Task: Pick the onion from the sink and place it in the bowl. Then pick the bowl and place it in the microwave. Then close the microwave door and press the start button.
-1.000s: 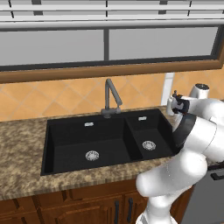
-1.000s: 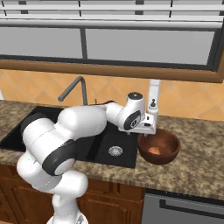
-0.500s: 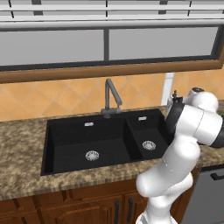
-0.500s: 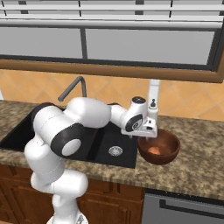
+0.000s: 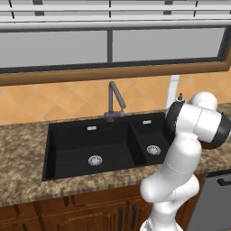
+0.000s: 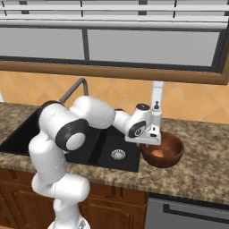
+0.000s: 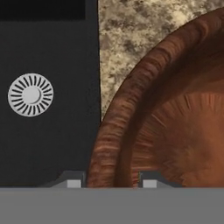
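Observation:
The dark brown wood-look bowl (image 6: 169, 154) stands on the granite counter just right of the black sink (image 6: 105, 150). Inside it shows a small orange-brown patch, the lighter wood of its floor. My gripper (image 6: 150, 144) is down at the bowl's left rim. In the hand view the bowl (image 7: 175, 109) takes up the right half, and my gripper (image 7: 111, 181) has one fingertip on each side of its rim, open around it. The sink (image 7: 48, 140) with its silver drain (image 7: 30, 94) lies to the left. The microwave is out of view.
A dark angular faucet (image 5: 113, 97) rises behind the double sink (image 5: 90, 144). A white post (image 6: 156, 100) stands at the wall behind the bowl. A grey appliance front (image 6: 188, 214) sits under the counter to the right. My arm's elbow (image 5: 198, 126) bulks over the right basin.
My arm's elbow has swung up and over toward the right. The hand has moved down to the bowl's left rim. The bowl has not moved.

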Robot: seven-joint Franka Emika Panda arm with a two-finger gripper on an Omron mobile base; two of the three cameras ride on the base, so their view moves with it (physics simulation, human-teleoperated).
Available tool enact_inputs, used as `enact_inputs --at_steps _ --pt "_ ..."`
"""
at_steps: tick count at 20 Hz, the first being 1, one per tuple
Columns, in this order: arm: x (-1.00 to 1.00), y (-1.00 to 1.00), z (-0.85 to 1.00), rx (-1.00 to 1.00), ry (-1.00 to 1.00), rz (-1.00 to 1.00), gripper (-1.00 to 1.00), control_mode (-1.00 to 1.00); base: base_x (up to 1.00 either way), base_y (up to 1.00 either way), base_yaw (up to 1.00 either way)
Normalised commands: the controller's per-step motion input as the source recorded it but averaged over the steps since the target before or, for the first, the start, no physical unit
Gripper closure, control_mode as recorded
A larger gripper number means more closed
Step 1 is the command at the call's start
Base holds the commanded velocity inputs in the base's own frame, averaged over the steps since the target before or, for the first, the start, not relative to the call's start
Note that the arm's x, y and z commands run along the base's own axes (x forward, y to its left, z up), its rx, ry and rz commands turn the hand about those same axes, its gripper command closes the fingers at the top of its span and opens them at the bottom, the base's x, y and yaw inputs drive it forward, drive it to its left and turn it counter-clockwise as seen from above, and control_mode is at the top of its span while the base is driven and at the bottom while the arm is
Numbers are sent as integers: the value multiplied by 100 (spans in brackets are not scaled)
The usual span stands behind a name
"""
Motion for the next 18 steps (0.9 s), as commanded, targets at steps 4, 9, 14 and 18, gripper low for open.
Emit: enact_inputs --at_steps 4,9,14,18 --pt "0 -1 0 0 0 0 100 -100 0 0 0" --pt "-20 14 41 -6 -1 3 100 -100 0 0 0" --pt "-38 20 70 -16 3 16 100 -100 0 0 0" --pt "-45 24 79 -1 -2 20 100 -100 0 0 0"
